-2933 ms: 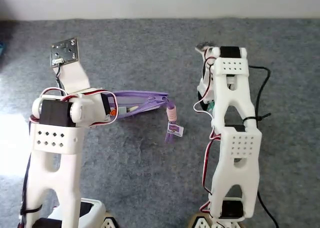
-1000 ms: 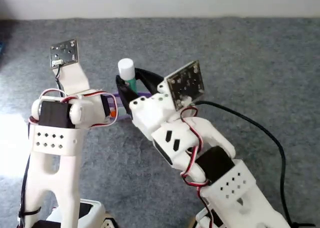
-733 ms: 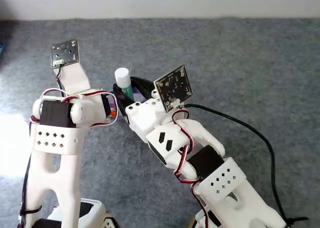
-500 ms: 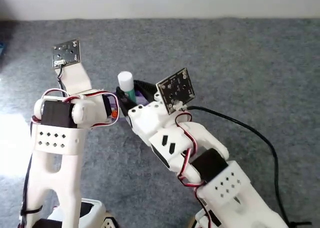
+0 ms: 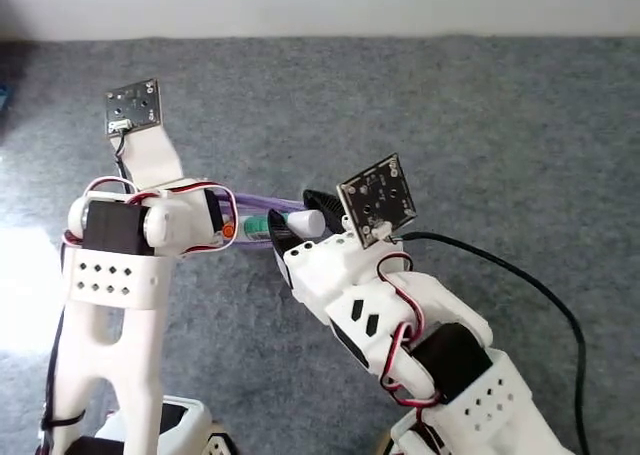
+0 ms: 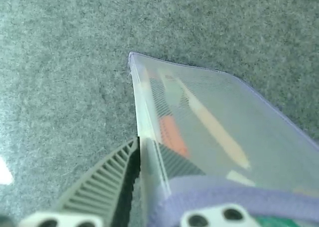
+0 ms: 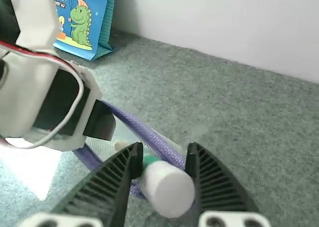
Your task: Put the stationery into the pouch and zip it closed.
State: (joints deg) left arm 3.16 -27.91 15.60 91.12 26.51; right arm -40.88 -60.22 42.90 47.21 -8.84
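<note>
A clear pouch with a purple zip rim (image 5: 270,196) lies on the grey carpet, its mouth held up by my left gripper (image 5: 228,225), which is shut on the rim. In the left wrist view the pouch (image 6: 209,122) shows pens inside, with my left gripper (image 6: 149,197) clamped on its edge. My right gripper (image 5: 297,220) is shut on a glue stick with a white cap (image 5: 306,222); its green body (image 5: 258,222) lies level and points into the pouch mouth. In the right wrist view the glue stick (image 7: 167,187) sits between the fingers (image 7: 117,184), just above the purple rim (image 7: 144,131).
Grey carpet (image 5: 480,125) covers the table, with open room at the back and right. A blue dinosaur-print bag (image 7: 82,22) stands against the white wall beyond the left arm (image 7: 45,97). The right arm's black cable (image 5: 540,290) trails to the right.
The right arm swung in from the right with the glue stick, then lowered it and tipped it from upright to level, green end into the pouch mouth. The left arm kept its hold.
</note>
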